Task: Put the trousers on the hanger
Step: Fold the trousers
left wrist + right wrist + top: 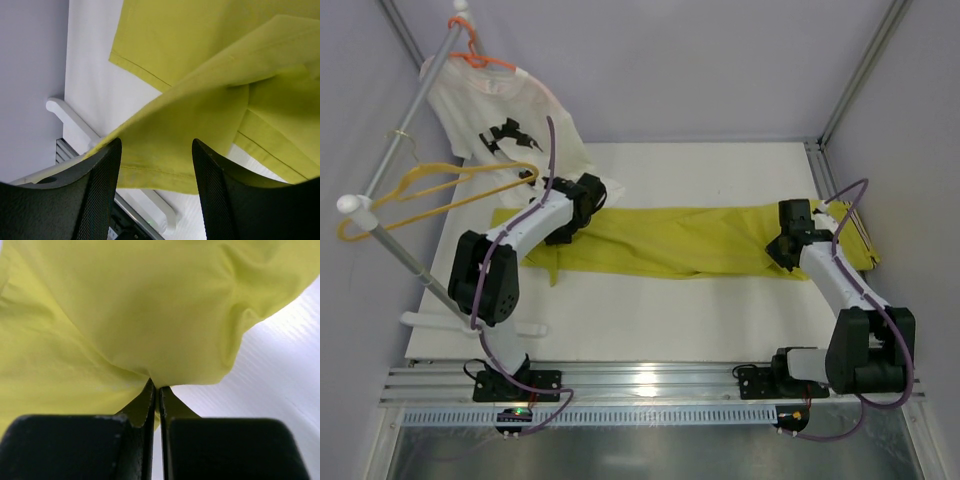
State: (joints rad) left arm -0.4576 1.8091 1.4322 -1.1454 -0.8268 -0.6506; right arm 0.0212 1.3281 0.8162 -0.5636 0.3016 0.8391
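Observation:
The yellow-green trousers (pixel 690 242) lie stretched from left to right across the white table (pixel 650 320). My right gripper (pixel 783 250) sits on their right part and is shut on a pinch of the cloth (pixel 165 340), which bunches up at the fingertips (pixel 150 390). My left gripper (pixel 563 232) is over the left end, its jaws open. A raised fold of the trousers (pixel 200 100) runs just past its mesh fingers (pixel 100 190). The yellow hanger (pixel 430 192) hangs from the rack pole at the far left, apart from both grippers.
An orange hanger (pixel 485 60) carrying a white T-shirt (pixel 500 115) with black print hangs higher on the same rack pole (pixel 405 125). The rack's white foot (pixel 470 322) rests on the table's near left. Metal frame posts rise at the right corner.

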